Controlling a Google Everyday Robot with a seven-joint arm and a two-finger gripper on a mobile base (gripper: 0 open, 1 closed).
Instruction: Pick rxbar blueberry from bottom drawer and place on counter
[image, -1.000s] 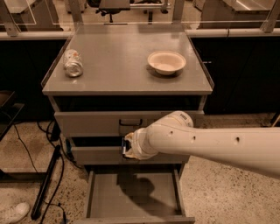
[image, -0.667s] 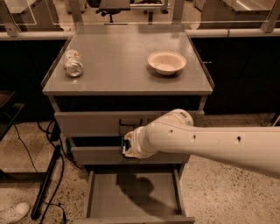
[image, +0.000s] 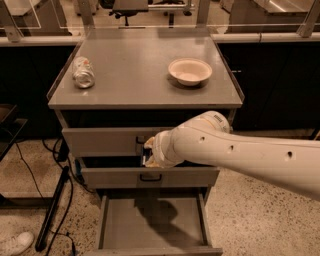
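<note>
Expecting a light, slick rxbar blueberry, pinch across its middle; frame-centre gripper shut.

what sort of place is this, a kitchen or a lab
Likely a robotics lab, not a kitchen: grey metal drawer cabinet, speckled floor with loose cables, office chair behind. The pincer sits before the upper drawers.
</note>
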